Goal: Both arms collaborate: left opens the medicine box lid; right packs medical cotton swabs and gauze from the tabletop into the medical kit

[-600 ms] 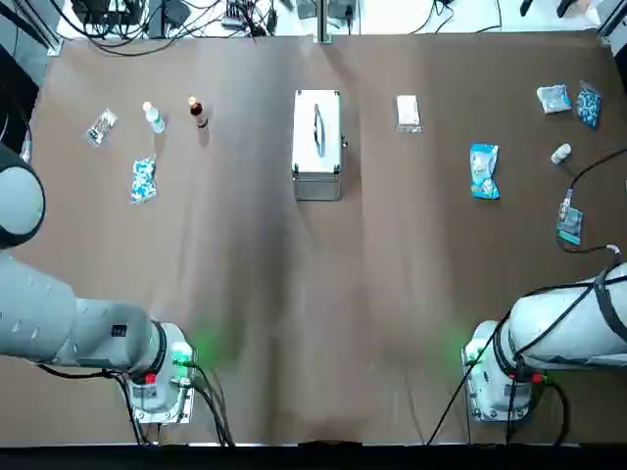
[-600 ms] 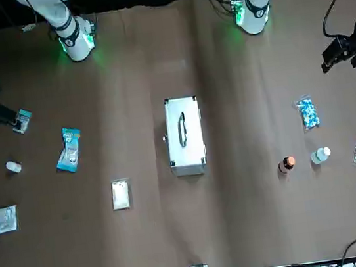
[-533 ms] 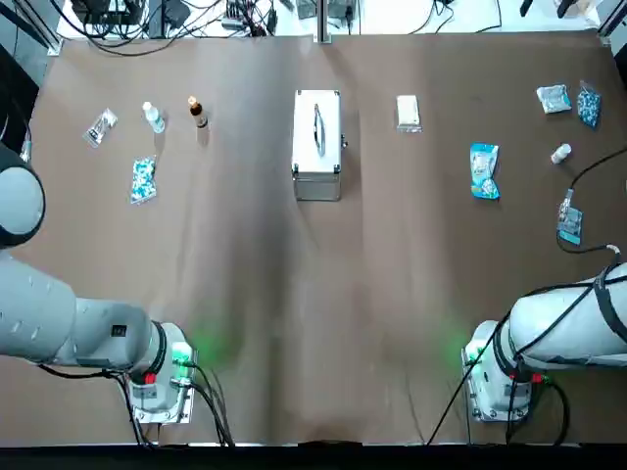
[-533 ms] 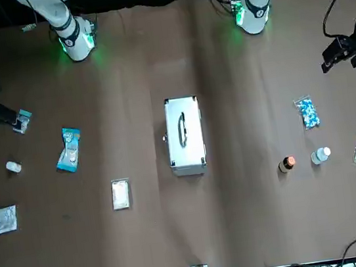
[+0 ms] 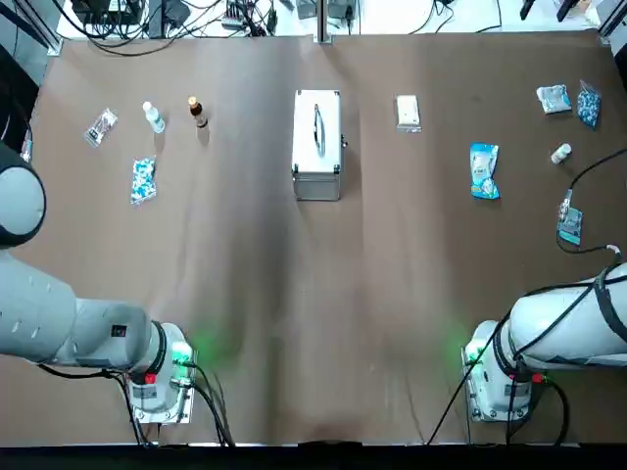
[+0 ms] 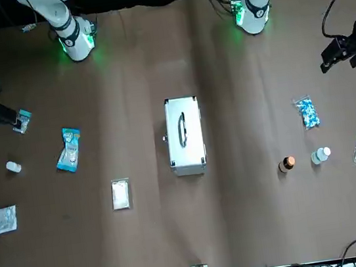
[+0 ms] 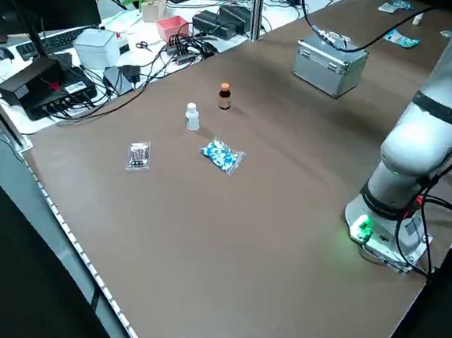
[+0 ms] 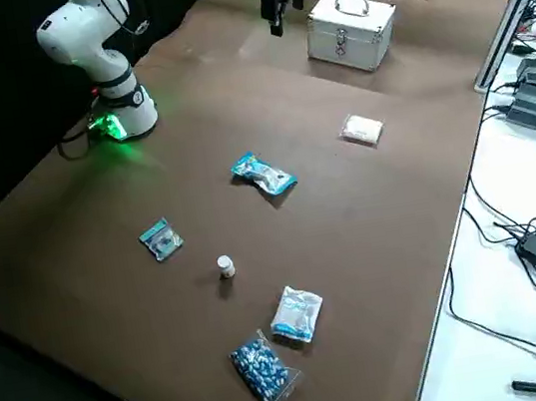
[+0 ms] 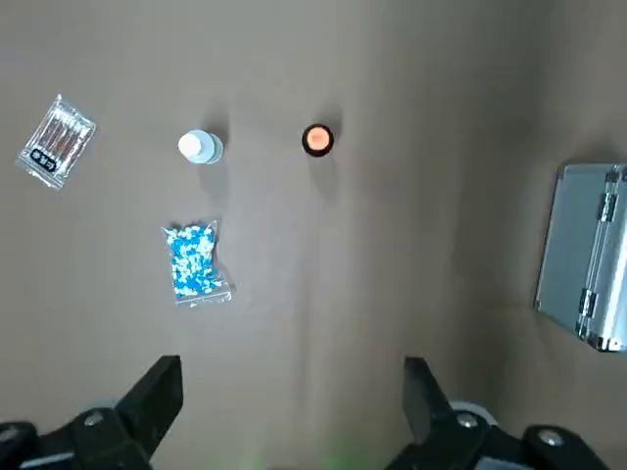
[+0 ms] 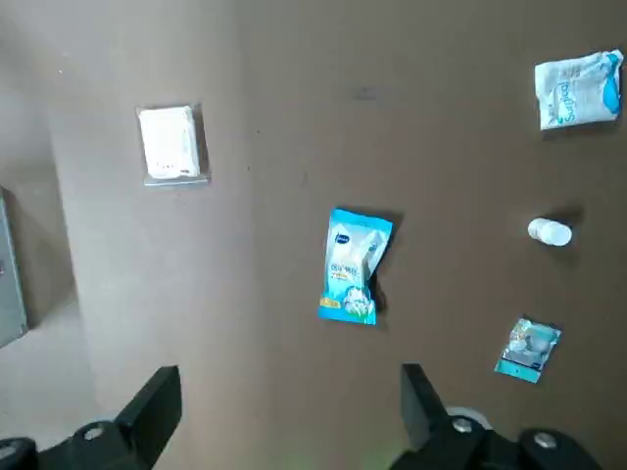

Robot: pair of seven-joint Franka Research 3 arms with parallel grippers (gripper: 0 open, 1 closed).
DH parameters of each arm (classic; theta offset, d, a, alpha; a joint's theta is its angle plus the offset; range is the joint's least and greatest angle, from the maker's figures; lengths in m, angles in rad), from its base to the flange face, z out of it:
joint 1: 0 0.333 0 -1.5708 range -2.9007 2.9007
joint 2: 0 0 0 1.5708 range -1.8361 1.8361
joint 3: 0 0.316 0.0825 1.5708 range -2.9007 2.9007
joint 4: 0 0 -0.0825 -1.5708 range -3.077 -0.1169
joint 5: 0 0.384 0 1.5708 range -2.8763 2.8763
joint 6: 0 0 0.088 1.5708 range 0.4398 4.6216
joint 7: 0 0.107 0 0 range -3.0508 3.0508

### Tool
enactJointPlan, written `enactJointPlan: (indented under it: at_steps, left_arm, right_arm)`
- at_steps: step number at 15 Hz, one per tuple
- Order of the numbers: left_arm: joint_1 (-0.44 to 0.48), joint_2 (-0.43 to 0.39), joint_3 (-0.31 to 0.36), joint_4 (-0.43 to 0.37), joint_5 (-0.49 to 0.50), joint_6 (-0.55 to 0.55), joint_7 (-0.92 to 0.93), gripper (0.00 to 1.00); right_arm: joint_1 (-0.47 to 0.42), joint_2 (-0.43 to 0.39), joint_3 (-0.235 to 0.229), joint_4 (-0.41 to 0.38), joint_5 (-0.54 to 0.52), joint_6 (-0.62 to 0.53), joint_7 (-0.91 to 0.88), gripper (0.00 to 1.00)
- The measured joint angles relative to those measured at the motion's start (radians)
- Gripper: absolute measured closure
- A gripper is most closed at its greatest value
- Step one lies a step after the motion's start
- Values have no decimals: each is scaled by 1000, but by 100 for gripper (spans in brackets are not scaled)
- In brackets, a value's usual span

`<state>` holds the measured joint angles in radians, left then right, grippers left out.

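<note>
A bag of swabs point(image 5: 100, 127), a white bottle point(image 5: 154, 117) and a brown bottle point(image 5: 198, 112) lie toward the desk's left, the left hand point(image 9: 294, 392) spread wide and empty above. The silver box point(image 5: 316, 147) sits shut mid-desk. Right of it lie a gauze packet point(image 5: 408, 114) and a blue-and-white packet point(image 5: 484, 171), the right hand point(image 10: 292, 397) wide open, holding nothing.

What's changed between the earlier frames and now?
Nothing visibly changed: nothing moved, taken hold of or let go. The medicine box is still shut, the packets and bottles lie as before, and the left gripper and right gripper are open and empty over the table.
</note>
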<state>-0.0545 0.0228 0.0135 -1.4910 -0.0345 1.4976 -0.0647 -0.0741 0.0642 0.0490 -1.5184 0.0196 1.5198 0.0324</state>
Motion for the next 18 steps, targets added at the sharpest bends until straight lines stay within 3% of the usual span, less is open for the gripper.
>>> enactJointPlan:
  at_steps: [7, 14, 18]
  left_arm:
    - [-4, 97, -124, -2, 0, 5, 4, 0]
    - [-11, 220, -295, -2, 0, 53, -21, 0]
    - [-12, 241, -345, -1, -1, 89, -61, 0]
  right_arm:
    - [-19, 5, -1, -90, 1, 21, -3, 1]
    - [-42, 38, -3, -339, 2, 267, -31, 2]
    - [-58, 65, -4, -393, 3, 298, -62, 2]
